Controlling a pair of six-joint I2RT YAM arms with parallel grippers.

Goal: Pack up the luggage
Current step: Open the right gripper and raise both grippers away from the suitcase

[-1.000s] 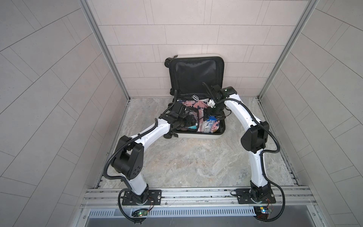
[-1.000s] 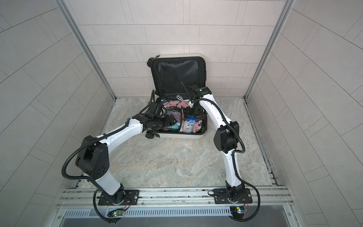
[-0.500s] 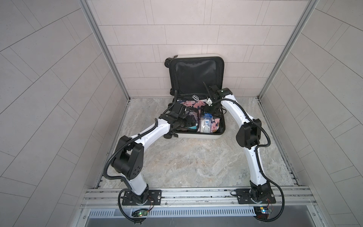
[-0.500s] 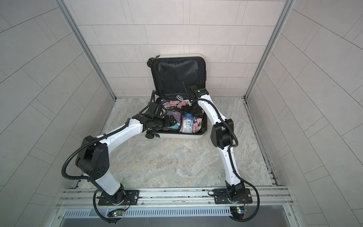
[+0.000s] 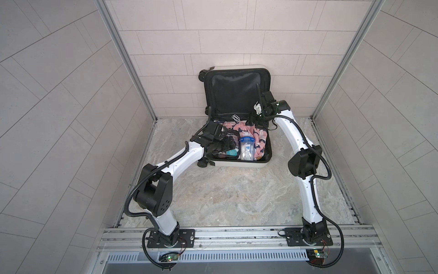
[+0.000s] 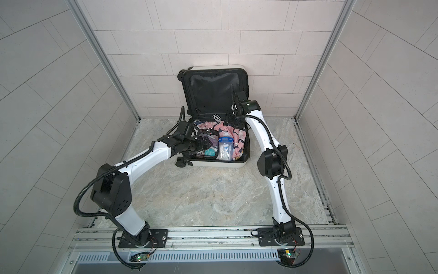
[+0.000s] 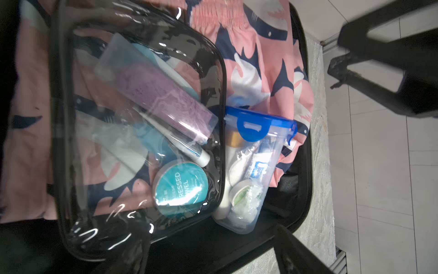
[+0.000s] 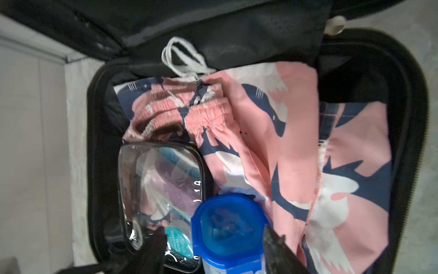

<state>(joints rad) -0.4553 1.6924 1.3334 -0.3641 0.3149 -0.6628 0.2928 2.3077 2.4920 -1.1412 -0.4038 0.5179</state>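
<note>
ROBOT PACKING: The luggage (image 5: 239,163) lies open on the worktop (image 5: 237,194), its lid (image 5: 237,92) propped upright against the back wall (image 5: 237,47), as two robot arms reach over the filled half. The left tool (image 7: 209,225) hovers over the clear toiletry pouch (image 7: 113,185), jaws wide and empty. The right tool (image 5: 254,119) hangs by the hinge corner on its own side, jaws partly apart and gripping nothing.

Packing looks all but done, and closing seems the risky part. The patterned shorts (image 8: 296,142) ride up the rim on the right arm's side and their white drawstring (image 8: 182,57) trails onto the hinge, so either could snag in the zip. The blue-lidded tub (image 5: 246,148) may sit too high for the lid. A lid swung down now would strike the left tool.

Counted: one piece of luggage, one pouch, one tub, one pair of shorts, two tools.
</note>
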